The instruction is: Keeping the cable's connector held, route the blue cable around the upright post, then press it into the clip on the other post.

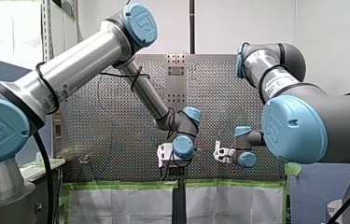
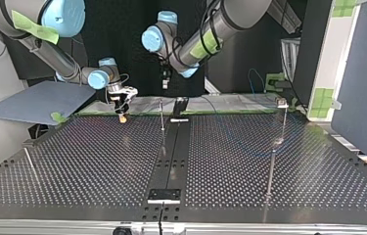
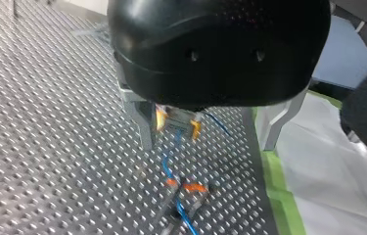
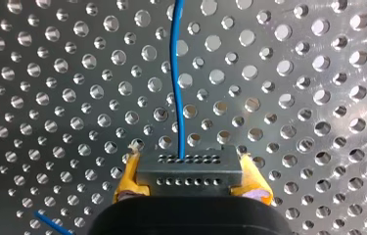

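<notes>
1. Clamped and gripping: my right gripper (image 4: 192, 180) has its yellow pads (image 4: 128, 178) closed on either side of the dark grey rectangular connector (image 4: 189, 166), which has two rows of small holes.
2. Out of the connector's front face comes the thin blue cable (image 4: 177, 73). It runs straight ahead of the fingers, over the perforated metal table (image 4: 318, 73).
3. Seen from across the table, that right gripper hangs low by the table's edge on the arms' side. It sits to the left of the black centre strip (image 2: 175, 147), with its pad tips close to the surface.
4. Between it and the strip stands the thin upright metal post (image 2: 162, 117), apart from the gripper. Whether the cable touches the post, I cannot tell.
5. My left gripper (image 3: 208, 146), a black housing with bare metal fingers (image 3: 143, 127), stands wide open with nothing in it. Through the gap between its fingers you can see the yellow pads and a stretch of blue cable beyond. From across the table it hangs over the arms' side end of the strip, higher than the right gripper.
6. Farthest out is the second slim post (image 2: 283, 122), with the small clip (image 2: 282, 103) at its top. It stands towards the table's corner at the top view's right, well apart from both grippers.
</notes>
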